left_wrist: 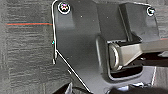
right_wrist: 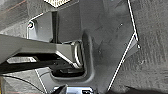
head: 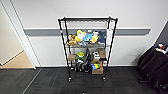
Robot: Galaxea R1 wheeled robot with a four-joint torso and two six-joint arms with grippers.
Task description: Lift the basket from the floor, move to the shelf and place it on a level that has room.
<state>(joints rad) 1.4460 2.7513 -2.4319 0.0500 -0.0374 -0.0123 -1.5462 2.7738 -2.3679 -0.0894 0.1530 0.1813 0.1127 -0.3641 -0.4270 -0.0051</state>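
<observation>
Head view has the shelf [head: 86, 46] standing on the dark carpeted floor [head: 50, 80] against the white wall, its top level [head: 87, 19] bare above the tier of plush toys [head: 86, 37]. Right wrist view catches a scrap of cream checkered weave past my wrist plate, which I take for the basket [right_wrist: 58, 2]; whether it is held I cannot tell. Nor can I tell if my left gripper or right gripper is spread or pressed together. I judge the basket light, fairly stiff yet springy, not fragile; its rim at two opposite ends looks the safest hold
</observation>
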